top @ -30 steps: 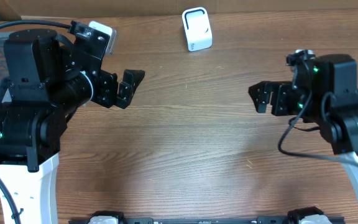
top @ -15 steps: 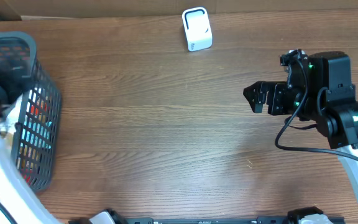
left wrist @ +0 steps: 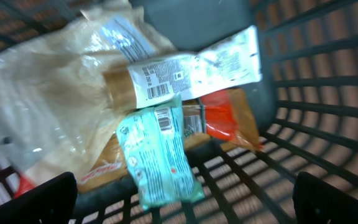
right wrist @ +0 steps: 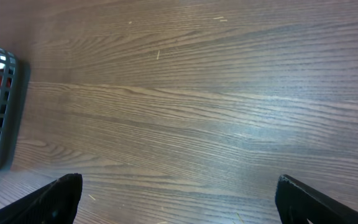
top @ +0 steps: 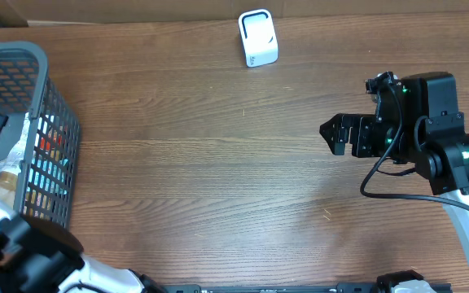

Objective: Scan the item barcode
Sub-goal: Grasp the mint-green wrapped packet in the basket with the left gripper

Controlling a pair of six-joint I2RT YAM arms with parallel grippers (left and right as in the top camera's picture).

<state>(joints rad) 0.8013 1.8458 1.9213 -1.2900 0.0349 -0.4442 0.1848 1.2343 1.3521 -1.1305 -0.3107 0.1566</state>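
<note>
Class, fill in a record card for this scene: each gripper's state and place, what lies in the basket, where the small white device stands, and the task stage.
left gripper: open, empty, above the inside of the basket
right gripper: open, empty, over bare table on the right
basket position: table's left edge
basket contents: teal packet with a barcode, white tube with a barcode, orange packet, clear bag
white device: table's far edge, apart from both grippers
task stage: no item picked yet
</note>
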